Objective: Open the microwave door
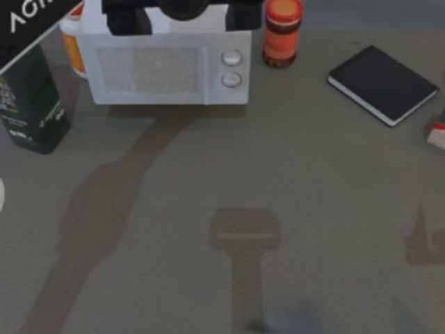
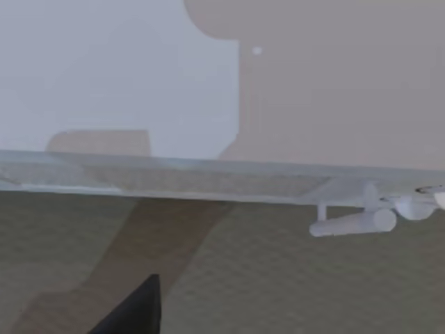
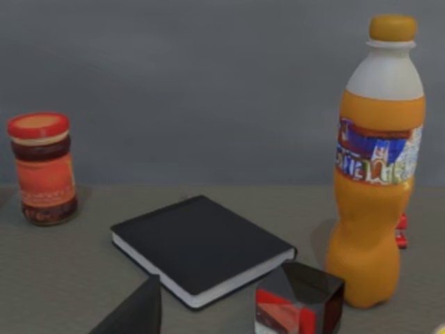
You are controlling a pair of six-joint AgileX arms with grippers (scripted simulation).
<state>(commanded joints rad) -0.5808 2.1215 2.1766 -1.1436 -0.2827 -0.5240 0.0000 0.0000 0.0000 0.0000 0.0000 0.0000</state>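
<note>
Grey table (image 1: 292,181), microwave (image 1: 163,66) door (image 1: 149,69) closed, left gripper (image 2: 132,313) near it, grip state unclear.

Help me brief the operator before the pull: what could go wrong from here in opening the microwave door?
1. The handle is thin and sits right beside the knobs; the left arm, above the microwave, might catch a knob or slip off.
2. The closed microwave door would swing toward the dark green bottle standing at the hinge side, and might knock it.
The right arm is out of the top view.
</note>
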